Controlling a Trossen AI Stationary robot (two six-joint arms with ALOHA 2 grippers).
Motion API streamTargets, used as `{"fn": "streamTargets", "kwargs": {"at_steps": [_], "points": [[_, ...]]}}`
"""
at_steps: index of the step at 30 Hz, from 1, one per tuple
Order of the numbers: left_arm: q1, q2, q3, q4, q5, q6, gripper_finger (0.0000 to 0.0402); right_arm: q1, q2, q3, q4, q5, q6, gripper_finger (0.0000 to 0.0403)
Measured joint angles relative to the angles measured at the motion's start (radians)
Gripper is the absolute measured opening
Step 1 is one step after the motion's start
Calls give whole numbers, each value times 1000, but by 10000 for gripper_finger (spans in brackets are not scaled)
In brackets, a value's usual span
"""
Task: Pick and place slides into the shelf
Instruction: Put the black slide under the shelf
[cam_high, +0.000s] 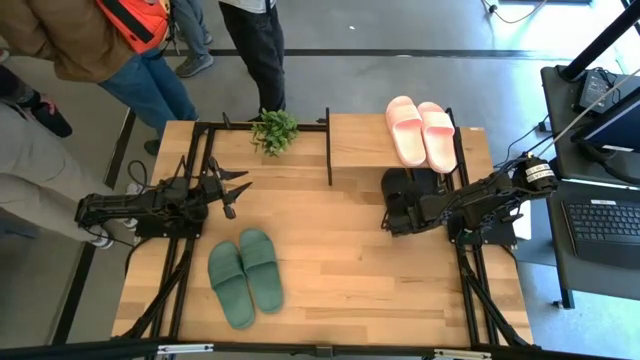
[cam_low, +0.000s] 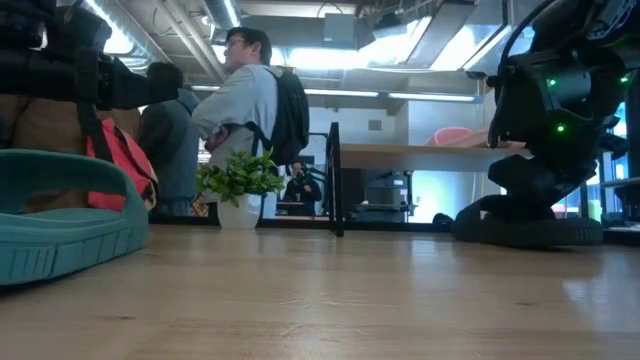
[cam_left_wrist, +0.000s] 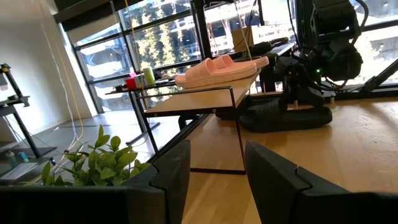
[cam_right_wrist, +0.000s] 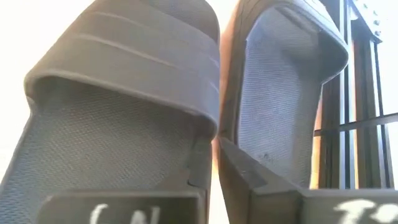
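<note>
The pale pink slides (cam_high: 420, 133) lie side by side on the right end of the shelf's plank top (cam_high: 360, 140). The black slides (cam_high: 410, 190) lie on the table at the shelf's near right corner, their far ends under the plank. My right gripper (cam_high: 392, 215) is down at their near end and shut on them. The muted green slides (cam_high: 245, 277) lie soles down on the table, near the front at left centre. My left gripper (cam_high: 238, 190) is open and empty, off to the left of the shelf and pointing toward it. My right gripper pinches the two black slides together by their adjoining inner side walls (cam_right_wrist: 217, 134), at the end nearest it. One finger (cam_right_wrist: 196, 177) sits in one footbed and the other finger (cam_right_wrist: 245, 171) in the second. It comes low from the middle of the table's right side. Both slides lie along the fingers, soles on the table (cam_low: 520, 230).
A small potted plant (cam_high: 274, 130) stands at the table's far edge, left of the shelf. Several people stand beyond the table's far left corner (cam_high: 130, 50). A side table with a laptop (cam_high: 600, 215) stands to the right. Bare tabletop lies between the green slides and the shelf.
</note>
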Motion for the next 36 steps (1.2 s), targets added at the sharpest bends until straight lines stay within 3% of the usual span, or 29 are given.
{"fn": "streamTargets", "kwargs": {"at_steps": [16, 32, 36], "points": [[0, 0, 0, 0, 0, 0, 145, 0, 0, 0, 5, -8, -1, 127], [0, 0, 0, 0, 0, 0, 145, 2, 0, 52, -31, -47, -4, 134], [0, 0, 0, 0, 0, 0, 145, 11, 0, 98, -93, -107, -14, 134]]}}
